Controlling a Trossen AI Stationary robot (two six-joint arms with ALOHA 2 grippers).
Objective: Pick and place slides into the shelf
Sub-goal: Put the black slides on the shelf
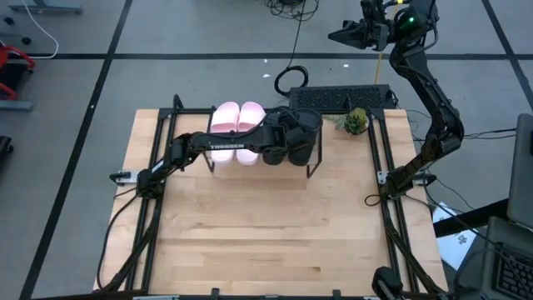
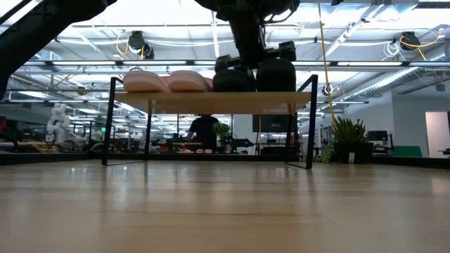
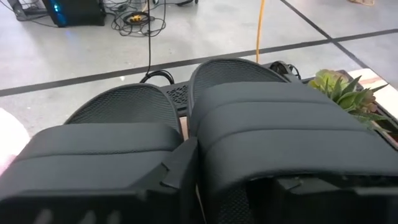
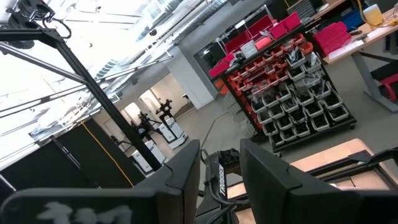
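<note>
Four slides, a pale pink pair (image 1: 237,125) and a matte black pair (image 1: 301,137), are sitting side by side atop the shelf (image 2: 211,102), the left gripper (image 1: 287,133) hovering over the black ones, its grip impossible to tell.

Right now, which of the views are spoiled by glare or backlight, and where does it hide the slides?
High view: no glare hides the pink slides, their edges clear against the shelf. Low view: bright ceiling lights backlight everything, so the black slides and the left pincer above them read as silhouettes. Left wrist view: evenly lit, strap ribs clear. Right wrist view: blown-out ceiling, no slides.
</note>
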